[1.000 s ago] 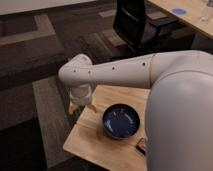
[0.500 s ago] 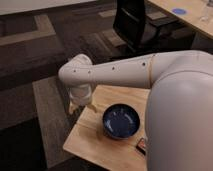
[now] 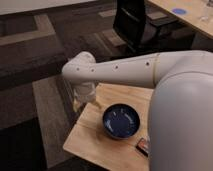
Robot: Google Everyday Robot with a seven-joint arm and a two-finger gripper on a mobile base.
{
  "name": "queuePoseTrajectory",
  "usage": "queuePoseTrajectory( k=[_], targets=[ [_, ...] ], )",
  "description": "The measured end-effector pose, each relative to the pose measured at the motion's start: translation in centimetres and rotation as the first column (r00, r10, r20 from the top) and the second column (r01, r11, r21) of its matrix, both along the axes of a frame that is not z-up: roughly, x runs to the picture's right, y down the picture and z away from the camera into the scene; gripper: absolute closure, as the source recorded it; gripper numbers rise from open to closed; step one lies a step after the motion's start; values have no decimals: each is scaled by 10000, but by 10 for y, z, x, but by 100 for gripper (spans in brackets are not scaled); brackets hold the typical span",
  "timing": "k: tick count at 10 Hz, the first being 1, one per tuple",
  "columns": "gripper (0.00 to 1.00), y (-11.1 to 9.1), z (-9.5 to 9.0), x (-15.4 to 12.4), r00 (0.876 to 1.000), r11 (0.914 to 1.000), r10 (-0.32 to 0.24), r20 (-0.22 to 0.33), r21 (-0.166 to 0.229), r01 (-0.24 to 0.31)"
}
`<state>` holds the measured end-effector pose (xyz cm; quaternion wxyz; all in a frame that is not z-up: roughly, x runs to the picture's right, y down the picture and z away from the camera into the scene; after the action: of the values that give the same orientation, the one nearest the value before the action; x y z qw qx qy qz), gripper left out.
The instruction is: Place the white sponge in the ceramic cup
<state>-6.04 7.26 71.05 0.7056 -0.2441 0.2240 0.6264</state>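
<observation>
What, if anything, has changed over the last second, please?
The arm moved slightly to the right. The gripper stays low under the arm's wrist at the table edge, near the dark blue bowl. The bowl and the dark packet have not moved.

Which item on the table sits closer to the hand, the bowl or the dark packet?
The dark blue bowl, mid-table; the hand hangs at the table's far corner, while the orange-marked packet lies at the near edge.

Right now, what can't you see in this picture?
All in the camera view:
- the white sponge and the ceramic cup: not seen, perhaps behind the arm.
- the gripper: over the table at its left edge, both fingers visible below the wrist.
- the dark packet: partly covered by the arm.
</observation>
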Motion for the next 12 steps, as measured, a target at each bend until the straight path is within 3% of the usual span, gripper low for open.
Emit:
queuePoseTrajectory(
  k=[2, 4, 6, 9, 12],
  targets=[
    [35, -13, 6, 34, 9997, 9997, 227, 136, 54, -227],
    [35, -31, 13, 105, 9992, 9999, 93, 379, 130, -98],
    [35, -44, 16, 181, 9983, 9977, 561, 169, 370, -567],
    [35, -46, 17, 185, 9977, 9969, 644, 217, 445, -653],
    [35, -48, 18, 184, 9989, 9984, 325, 344, 446, -341]
  ],
)
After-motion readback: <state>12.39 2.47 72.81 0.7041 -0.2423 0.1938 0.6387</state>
